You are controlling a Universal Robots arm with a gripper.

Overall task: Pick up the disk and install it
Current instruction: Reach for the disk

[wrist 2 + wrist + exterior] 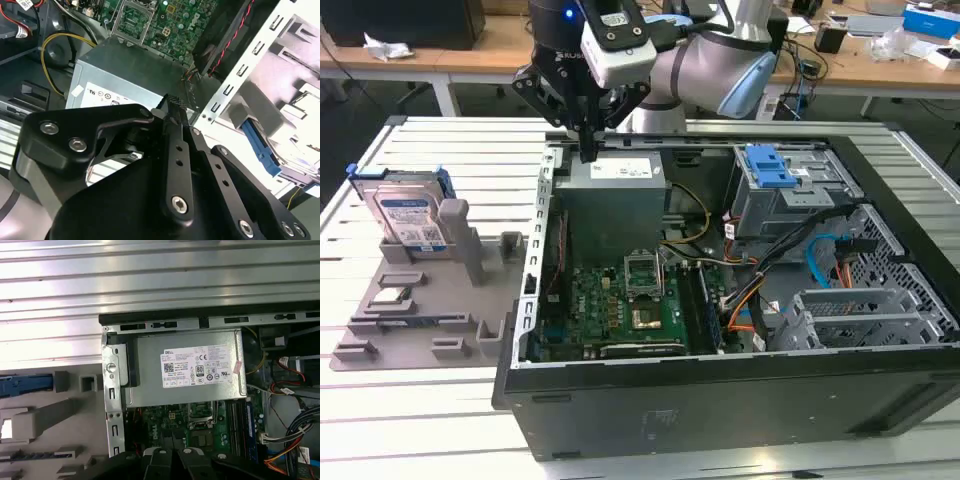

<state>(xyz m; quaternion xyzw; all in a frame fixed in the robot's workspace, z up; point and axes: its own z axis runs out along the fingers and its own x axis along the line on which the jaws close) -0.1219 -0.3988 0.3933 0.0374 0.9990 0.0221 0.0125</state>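
Note:
The disk (408, 215), a silver drive with a white-and-blue label in a blue carrier, stands upright in a grey fixture tray (420, 310) on the exterior view's left, outside the computer case. Its blue carrier edge also appears in the second wrist view (260, 149) and in the first wrist view (25, 382). My gripper (588, 150) hangs above the case's back left corner, over the grey power supply (610, 190), well to the right of the disk. Its fingers (172, 102) are pressed together with nothing between them, as the first wrist view (172, 455) also shows.
The open computer case (720, 400) lies on a slatted metal table (440, 140). Inside are the motherboard (620, 300), loose cables, and a grey drive cage with a blue latch (770, 165) at the back right. The fixture tray holds other small parts.

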